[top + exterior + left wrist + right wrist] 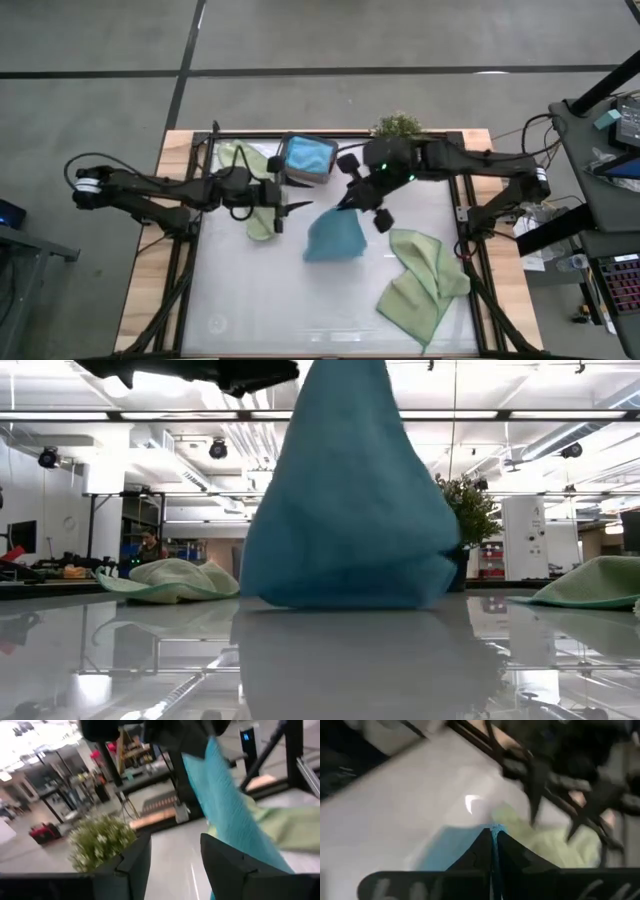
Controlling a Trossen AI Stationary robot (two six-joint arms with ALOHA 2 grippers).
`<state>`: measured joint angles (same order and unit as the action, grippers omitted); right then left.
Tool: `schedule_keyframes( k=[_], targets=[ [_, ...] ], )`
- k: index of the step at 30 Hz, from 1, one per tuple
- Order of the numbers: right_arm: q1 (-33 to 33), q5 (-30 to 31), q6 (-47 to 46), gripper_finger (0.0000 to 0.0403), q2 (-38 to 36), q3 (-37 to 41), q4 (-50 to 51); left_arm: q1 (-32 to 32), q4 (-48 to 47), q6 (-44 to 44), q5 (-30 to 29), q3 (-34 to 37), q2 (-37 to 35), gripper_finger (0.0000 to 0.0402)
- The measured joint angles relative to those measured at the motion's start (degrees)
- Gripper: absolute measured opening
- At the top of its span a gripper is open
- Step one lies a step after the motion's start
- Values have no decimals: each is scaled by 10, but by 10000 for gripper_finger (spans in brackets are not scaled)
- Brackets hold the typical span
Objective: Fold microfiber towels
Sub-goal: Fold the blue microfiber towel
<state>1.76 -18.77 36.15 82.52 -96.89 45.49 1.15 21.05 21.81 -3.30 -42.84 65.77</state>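
We look down on a white glossy table top (300,300) framed in pale wood, standing on a grey concrete floor; level across it we see a bright workshop with ceiling lights. Our right arm reaches in from the right side toward the middle of the table, its right gripper (345,205) raised above the surface. Its two dark fingers (482,851) are pressed together on the top edge of a soft teal-blue microfiber towel (335,238), which hangs from them in a cone with its lower part spread on the table. Our left arm stretches in from the left side, and its left gripper (290,207) sits just beside that towel with its fingers (135,857) spread apart, holding nothing.

A crumpled light sage green towel (422,278) lies toward the right front of the table, apart from the teal one. A second sage green towel (252,190) lies under the left arm near the back. A folded teal-blue towel (308,155) rests in a small dark grey rectangular tray (296,177) at the back edge, near a small bushy green potted plant (397,126).
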Motion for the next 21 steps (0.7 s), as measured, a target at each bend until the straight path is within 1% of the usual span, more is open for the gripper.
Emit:
schedule_keyframes(
  k=[2, 5, 8, 9, 12, 15, 19, 21],
  targets=[
    [2, -58, 20, 8, 0, -36, 36, 0, 11, 1, 1, 0, 0, 158],
    [1, -149, 25, 8, 0, -82, 84, 0, 19, 0, 16, 1, 11, 158],
    [1, -254, 31, 8, 0, -117, 161, 0, 36, -5, 46, 2, 37, 158],
    [1, -272, 32, 8, 0, -126, 192, 0, 44, -9, 61, 3, 50, 158],
    [1, -278, -11, 8, 0, -135, 271, 0, 84, -25, 99, 5, 101, 158],
    [1, -274, -87, 8, 0, -110, 308, 0, 121, -39, 104, 6, 155, 158],
    [-1, -217, -202, 8, 1, -48, 316, 0, 195, -52, 104, 6, 228, 158],
    [-1, -188, -236, 8, 1, -14, 327, 0, 236, -65, 104, 5, 262, 158]
  ],
)
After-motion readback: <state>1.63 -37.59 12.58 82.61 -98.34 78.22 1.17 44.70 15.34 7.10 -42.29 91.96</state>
